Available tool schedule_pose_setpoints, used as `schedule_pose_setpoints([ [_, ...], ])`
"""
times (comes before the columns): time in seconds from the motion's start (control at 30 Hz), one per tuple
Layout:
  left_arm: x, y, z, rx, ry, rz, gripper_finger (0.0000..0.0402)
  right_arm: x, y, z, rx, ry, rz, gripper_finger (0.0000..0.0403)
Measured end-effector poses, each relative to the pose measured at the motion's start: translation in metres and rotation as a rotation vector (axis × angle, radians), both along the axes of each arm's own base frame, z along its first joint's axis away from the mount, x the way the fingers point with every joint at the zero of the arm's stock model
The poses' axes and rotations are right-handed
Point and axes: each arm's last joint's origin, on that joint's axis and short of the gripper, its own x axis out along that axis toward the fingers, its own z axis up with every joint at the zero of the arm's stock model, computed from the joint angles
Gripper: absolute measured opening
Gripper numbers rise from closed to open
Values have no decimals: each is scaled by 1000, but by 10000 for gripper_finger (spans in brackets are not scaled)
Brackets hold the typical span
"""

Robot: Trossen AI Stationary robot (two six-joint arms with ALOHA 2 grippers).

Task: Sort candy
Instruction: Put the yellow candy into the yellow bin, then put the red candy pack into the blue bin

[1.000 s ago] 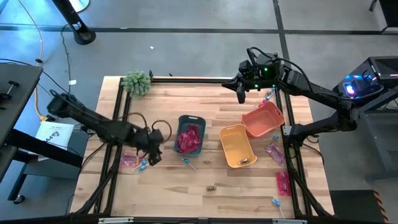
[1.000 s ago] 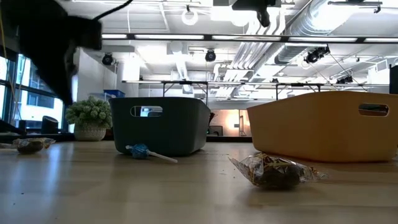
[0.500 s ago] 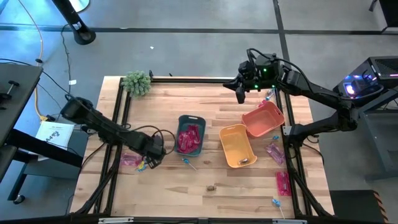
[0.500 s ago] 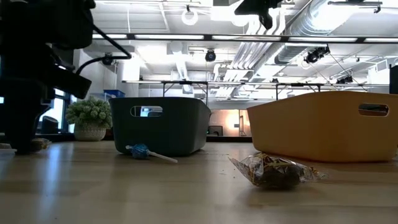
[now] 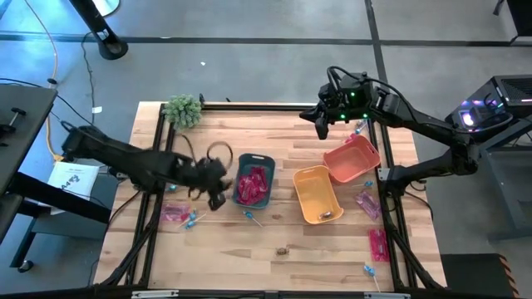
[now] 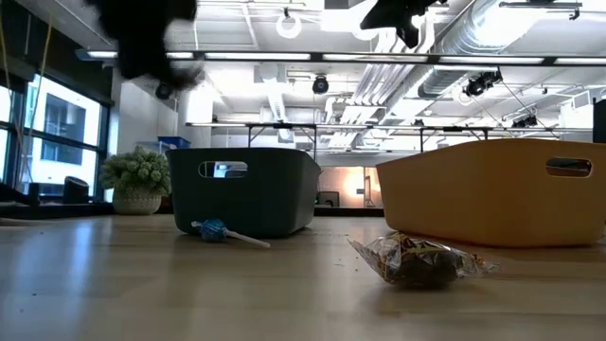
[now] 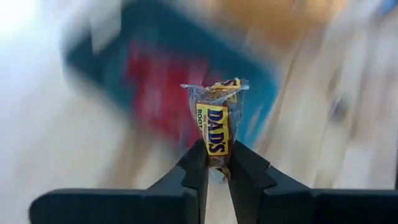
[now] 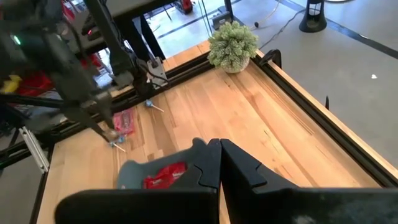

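My left gripper (image 5: 218, 196) hangs over the table just left of the grey-blue bin (image 5: 254, 180), shut on a small brown wrapped candy with a yellow label (image 7: 215, 122). The bin holds several pink-red packets (image 5: 252, 183). More candy lies loose: pink packets (image 5: 172, 214) and three blue lollipops (image 5: 192, 220) at the left, a lollipop (image 5: 252, 218) and a brown piece (image 5: 285, 248) in the middle, and pink packets (image 5: 366, 203) at the right. My right gripper (image 5: 322, 126) is shut on nothing, high over the far side. My left gripper pinches the lower end of the brown candy's wrapper (image 7: 217, 159) between its two fingertips (image 7: 198, 167). The candy stands out past the fingertips, its twisted far end (image 7: 214, 88) free. It is lifted clear of the table.
A yellow bin (image 5: 317, 193) with a brown piece (image 5: 327, 215) in it and an orange bin (image 5: 352, 158) stand right of the grey-blue bin. A fuzzy green plant ball (image 5: 184, 110) sits at the far left corner. A black frame (image 5: 158, 166) edges the table.
My left gripper went down to the table near the left edge and shut on the brown candy lying there. It then rose fast and swung toward the grey-blue bin, and the candy has left the table with it.
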Motion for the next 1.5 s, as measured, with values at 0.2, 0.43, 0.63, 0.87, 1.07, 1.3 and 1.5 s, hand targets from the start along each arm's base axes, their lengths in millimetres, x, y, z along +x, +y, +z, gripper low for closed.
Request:
schedule_pose_setpoints([
  [0.2,42,31,29,189,-375,-150,17,0,0,0,2,-3,-2,0],
  [0.43,117,57,-7,159,-416,-295,25,0,0,0,-1,-3,-15,0],
  [0.63,186,57,-35,185,-324,-393,39,0,-2,0,-12,4,-64,0],
  [0.87,222,55,-34,91,-195,-438,93,0,-2,0,1,3,-73,0],
  [1.07,225,57,-3,90,-241,-444,157,0,-3,-2,-17,21,-105,0],
  [1.3,163,68,3,81,170,-376,188,0,-3,-3,-51,43,-95,0],
  [1.5,82,41,-5,-13,209,-229,189,-1,-3,-3,-76,59,-84,0],
])
